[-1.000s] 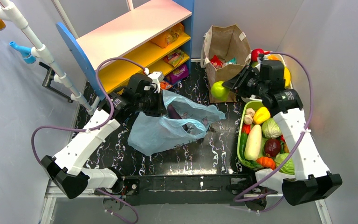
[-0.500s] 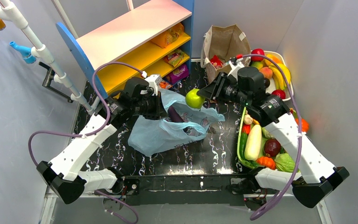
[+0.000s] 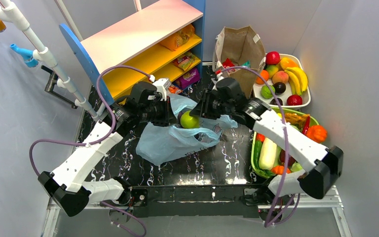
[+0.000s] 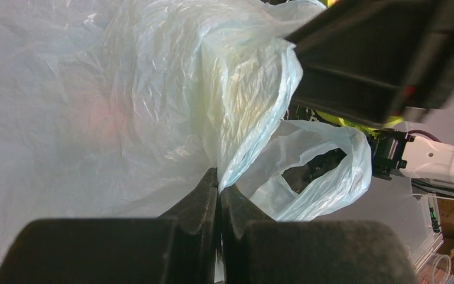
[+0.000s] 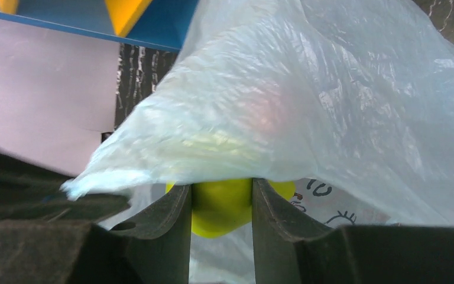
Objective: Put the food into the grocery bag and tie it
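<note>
The light-blue grocery bag [image 3: 165,140] lies crumpled mid-table. My left gripper [image 3: 170,117] is shut on its upper rim; the left wrist view shows the film [image 4: 124,106] pinched between closed fingertips [image 4: 219,180], one loop handle [image 4: 331,171] hanging free. My right gripper [image 3: 199,114] is shut on a green apple [image 3: 189,120] at the bag's mouth. In the right wrist view the apple [image 5: 221,207] sits between the fingers [image 5: 221,190] under the bag's film [image 5: 331,89]. Food packets, one red [image 3: 227,62] and one teal [image 3: 245,63], poke out of the brown paper bag.
The brown paper bag [image 3: 239,44] stands at the back. Behind the left arm is a pink-topped shelf [image 3: 143,34] holding more packets [image 3: 187,76]. A white fruit tray [image 3: 304,101] and a green vegetable basket [image 3: 254,143] fill the right side.
The right arm has swung left from beside the paper bag, carrying the green apple to the grocery bag's mouth. The left gripper has kept its hold on the rim.
</note>
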Controlling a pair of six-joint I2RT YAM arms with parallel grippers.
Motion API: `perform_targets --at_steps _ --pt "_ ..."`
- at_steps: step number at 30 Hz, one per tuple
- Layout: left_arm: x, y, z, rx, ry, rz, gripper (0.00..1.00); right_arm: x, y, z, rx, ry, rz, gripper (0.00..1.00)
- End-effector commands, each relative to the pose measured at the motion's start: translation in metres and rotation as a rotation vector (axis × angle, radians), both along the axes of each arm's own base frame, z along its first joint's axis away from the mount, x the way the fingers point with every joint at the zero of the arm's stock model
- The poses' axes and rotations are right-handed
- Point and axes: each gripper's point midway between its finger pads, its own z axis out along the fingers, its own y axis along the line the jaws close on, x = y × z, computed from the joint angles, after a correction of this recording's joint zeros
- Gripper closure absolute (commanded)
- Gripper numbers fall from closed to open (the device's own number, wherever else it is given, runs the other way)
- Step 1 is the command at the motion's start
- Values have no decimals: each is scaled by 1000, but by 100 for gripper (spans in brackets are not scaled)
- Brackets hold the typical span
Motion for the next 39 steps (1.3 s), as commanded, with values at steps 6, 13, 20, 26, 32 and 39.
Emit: perform_targets --at_steps 6,13,20,26,32,39 --pt "-6 -2 7 -38 -14 -32 100 19 51 1 33 2 79 99" --pt "-6 0 -8 -18 4 -20 100 -4 65 49 216 -93 234 64" --pt "-2 4 -21 21 21 0 100 -51 47 59 304 -107 383 28" --pt "-2 5 -22 25 23 6 100 -60 26 63 306 -164 354 27" --pt "-5 7 -23 26 31 8 100 -38 -10 57 93 -267 233 28" --pt "-8 7 -23 20 39 8 100 5 -84 29 -282 -392 -5 19"
